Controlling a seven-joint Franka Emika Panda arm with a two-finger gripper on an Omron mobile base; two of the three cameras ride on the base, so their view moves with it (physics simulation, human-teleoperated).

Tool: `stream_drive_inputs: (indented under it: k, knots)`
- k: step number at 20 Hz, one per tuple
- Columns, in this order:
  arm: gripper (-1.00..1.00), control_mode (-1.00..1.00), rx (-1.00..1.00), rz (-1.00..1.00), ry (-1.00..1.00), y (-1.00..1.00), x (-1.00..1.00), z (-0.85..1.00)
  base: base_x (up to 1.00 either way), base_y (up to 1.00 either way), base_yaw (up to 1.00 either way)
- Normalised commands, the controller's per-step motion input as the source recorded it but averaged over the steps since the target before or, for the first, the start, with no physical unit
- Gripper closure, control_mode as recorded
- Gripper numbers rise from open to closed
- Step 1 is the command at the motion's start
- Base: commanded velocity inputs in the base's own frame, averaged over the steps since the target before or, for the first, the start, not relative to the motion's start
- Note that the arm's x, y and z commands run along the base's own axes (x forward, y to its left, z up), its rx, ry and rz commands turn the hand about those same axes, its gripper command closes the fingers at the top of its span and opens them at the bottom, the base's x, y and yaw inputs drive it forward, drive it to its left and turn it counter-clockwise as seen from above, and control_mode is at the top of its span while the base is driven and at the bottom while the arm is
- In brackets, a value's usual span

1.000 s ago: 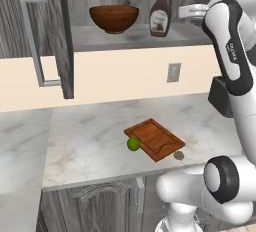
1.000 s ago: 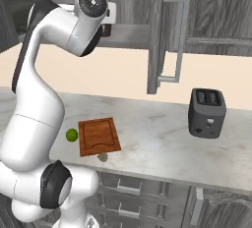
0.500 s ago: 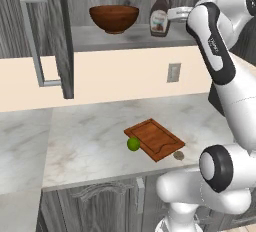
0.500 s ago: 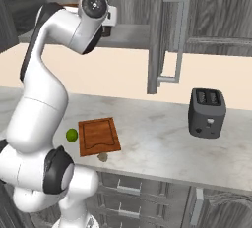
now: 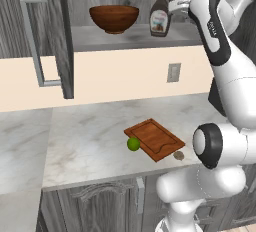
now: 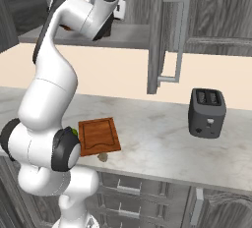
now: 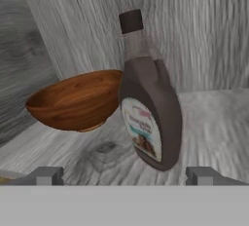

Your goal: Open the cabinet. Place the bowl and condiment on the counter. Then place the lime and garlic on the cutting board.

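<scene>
**Open jaws line up on sauce bottle in wall cabinet**

Left base view: the cabinet [image 5: 55, 36] stands open, its door swung wide. On its shelf sit the bowl [image 5: 114, 18] and, just beside it on the gripper's side, the condiment [image 5: 160, 16] bottle. The gripper [image 5: 176, 7] reaches in at shelf height, close to the bottle's neck and apparently not touching it. Far below the hand, on the counter [image 5: 85, 141], the lime [image 5: 133, 144] rests against the edge of the cutting board [image 5: 155, 139], and the garlic [image 5: 178, 155] lies off its near corner.

Right base view: the arm arches up into the cabinet, the hand hidden behind its own wrist. The board, with the garlic near it, lies well beneath the hand; a toaster [image 6: 207, 112] stands well off to the side.

Hand view: the two fingertips [image 7: 47, 175] are spread wide with nothing between them. The bottle stands upright dead ahead, between the tips and a little beyond; the bowl sits behind it to one side, touching it or nearly so. The bottle looks like a plastic squeeze bottle. The broad labelled body seems the safer hold, since the narrow neck offers less purchase. Any sideways nudge could tip it or knock it into the bowl.
</scene>
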Motion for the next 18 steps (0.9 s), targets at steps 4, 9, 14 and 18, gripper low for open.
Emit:
stream_drive_inputs:
  k: [4,9,14,18]
  knots:
    - [-1.00,-1.00,0.02,0.06,-0.02,0.00,0.06,-0.02,0.00,0.00,0.00]
    - [-1.00,-1.00,0.02,0.07,-0.04,0.00,0.02,-0.16,0.00,0.00,0.00]
    - [-1.00,-1.00,0.00,0.03,-0.01,0.02,0.12,-0.20,0.00,0.00,0.00]
    - [-1.00,-1.00,0.00,0.00,0.00,0.16,0.23,-0.04,0.00,0.00,0.00]
